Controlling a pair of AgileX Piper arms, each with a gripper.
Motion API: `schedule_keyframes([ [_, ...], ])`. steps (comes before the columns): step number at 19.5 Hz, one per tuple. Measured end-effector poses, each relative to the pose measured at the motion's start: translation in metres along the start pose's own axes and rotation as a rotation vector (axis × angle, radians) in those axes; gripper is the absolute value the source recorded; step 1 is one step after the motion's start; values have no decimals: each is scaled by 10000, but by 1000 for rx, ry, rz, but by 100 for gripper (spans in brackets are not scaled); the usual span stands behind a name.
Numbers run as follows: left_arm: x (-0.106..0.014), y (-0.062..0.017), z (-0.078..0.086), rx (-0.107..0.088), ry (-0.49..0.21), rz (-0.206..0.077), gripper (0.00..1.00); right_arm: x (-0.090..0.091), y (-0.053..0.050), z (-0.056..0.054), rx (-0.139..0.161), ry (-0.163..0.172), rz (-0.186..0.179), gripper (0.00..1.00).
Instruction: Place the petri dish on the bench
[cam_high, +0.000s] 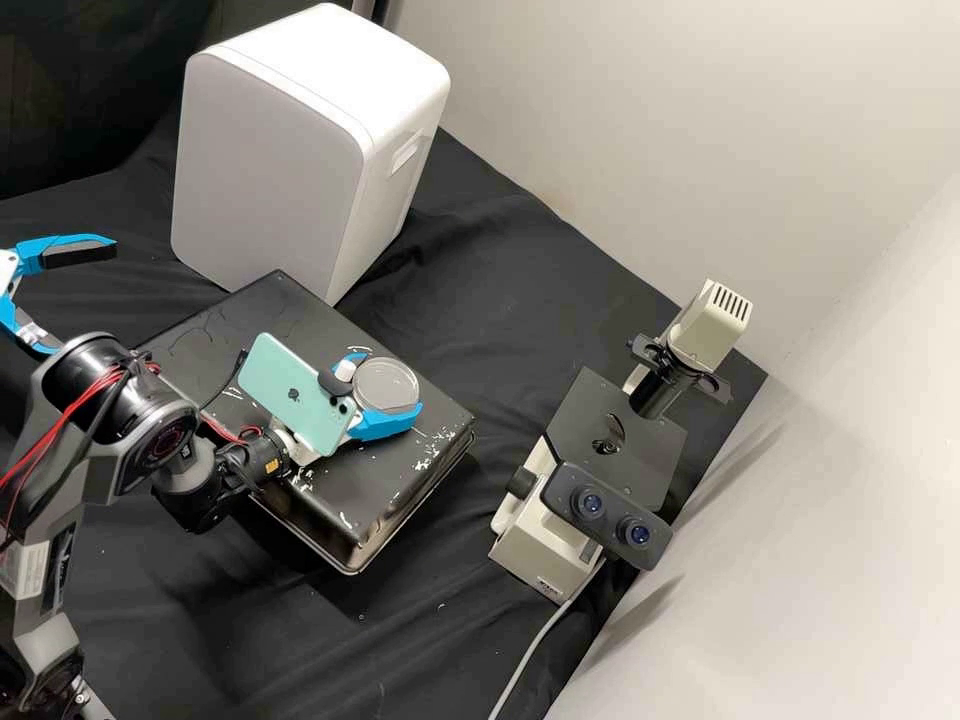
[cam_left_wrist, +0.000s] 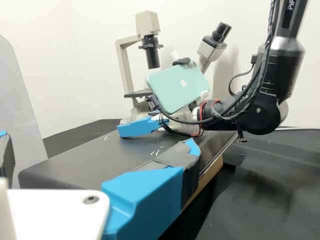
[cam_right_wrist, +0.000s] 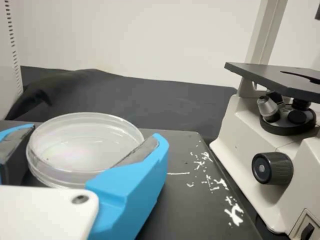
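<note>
Petri dish (cam_right_wrist: 85, 145): resting on the black block (cam_high: 400, 470).
Right gripper (cam_high: 385, 395): fingers hugging the dish's sides, seemingly gripping.
Left gripper (cam_high: 75, 295): spread wide, empty, off the block.
Risk: the smooth dish could slip as the fingers let go.

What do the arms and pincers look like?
The right arm is dark grey with rounded joints, loose red and black cables and a mint-green phone at its wrist. The left pincer and right pincer each have a white base and two bright blue fingers with grey pads.
</note>
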Motion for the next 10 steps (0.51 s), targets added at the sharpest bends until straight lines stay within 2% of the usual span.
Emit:
schedule_keyframes([
  [10,0,0,0,0,0,0,100,-62,-24,-37,5,3,-4,100],
])
